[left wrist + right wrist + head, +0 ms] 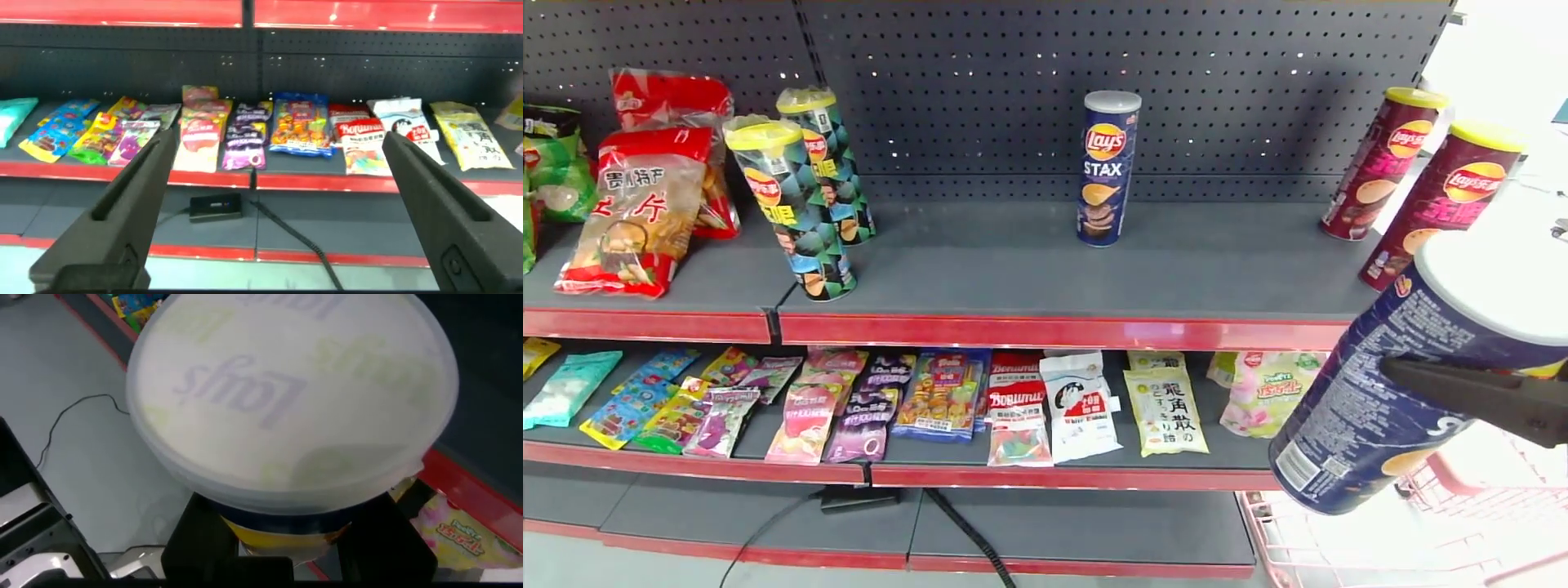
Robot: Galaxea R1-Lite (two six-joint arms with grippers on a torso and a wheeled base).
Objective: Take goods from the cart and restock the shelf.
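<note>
The right end effector point(1437, 384) was clamped around the middle of a dark blue cardboard crisp canister with a white plastic lid point(1372, 408). It held the canister in the air above the corner of the pink wire cart point(1339, 539), well to the right of and lower than the matching upright blue canister point(1107, 167) standing on the grey upper shelf deck point(1029, 269). The held canister's long axis was tilted: its base pointed down and towards that upright canister, and its lid leaned up and away to the right. Restocking therefore looked to call for a lift up and to the left, and for righting the axis before setting the base down. Bare deck lay just right of the upright canister, short of the two maroon canisters with yellow lids point(1380, 163). The right arm was clearly the nearer one. The left end effector point(279, 137) was spread wide and empty, facing the row of flat snack packets point(245, 135) on the tier below the upright canister.
</note>
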